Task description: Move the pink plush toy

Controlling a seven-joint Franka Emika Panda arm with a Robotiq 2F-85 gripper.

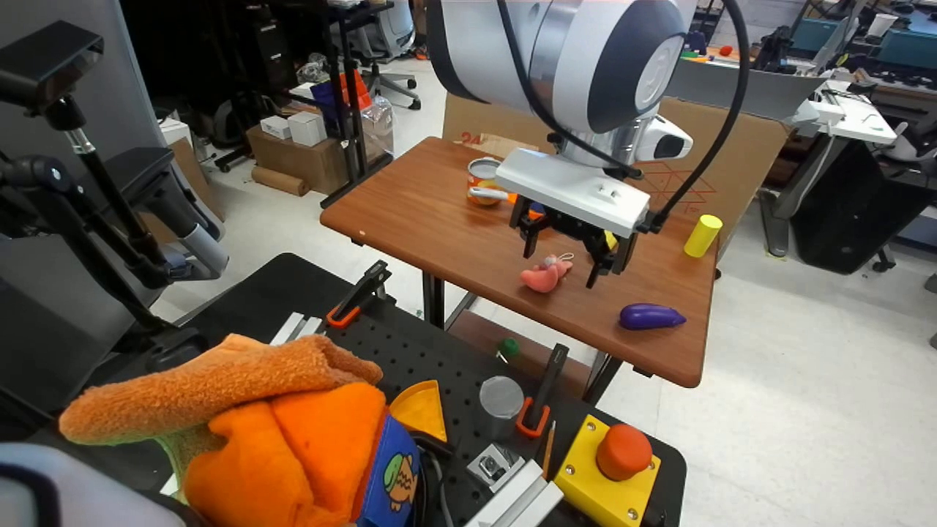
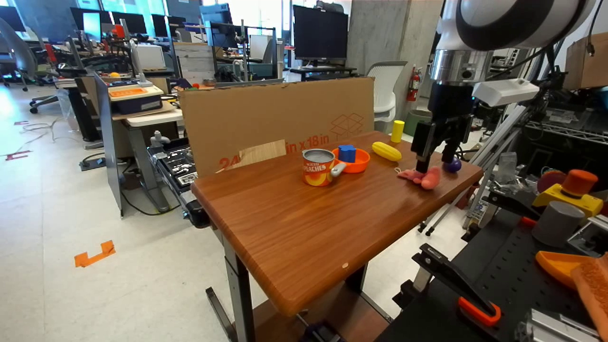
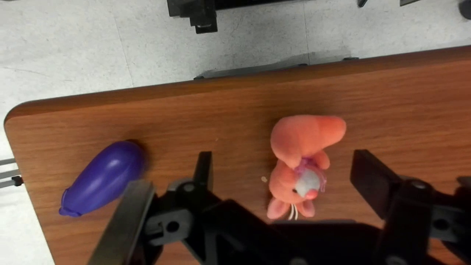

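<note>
The pink plush toy [image 3: 303,138] lies on the brown table in the wrist view, with a pale muzzle, purple collar, ears and a white string loop. It also shows in both exterior views, as the pink plush toy [image 1: 543,277] and the same toy [image 2: 427,178]. My gripper [image 3: 283,162] is open, with one finger on each side of the toy in the wrist view and a gap to each. In an exterior view the gripper [image 1: 559,268] is above the table over the toy. In an exterior view a fingertip [image 2: 434,164] overlaps the toy; contact cannot be told.
A purple eggplant-shaped toy [image 1: 650,316] lies near the table corner, beside the plush. A peaches can [image 2: 317,167], an orange bowl [image 2: 360,165] with a blue block [image 2: 346,153], a yellow toy [image 2: 386,151] and a yellow cylinder [image 2: 397,131] stand on the table. The table edge is close to the plush.
</note>
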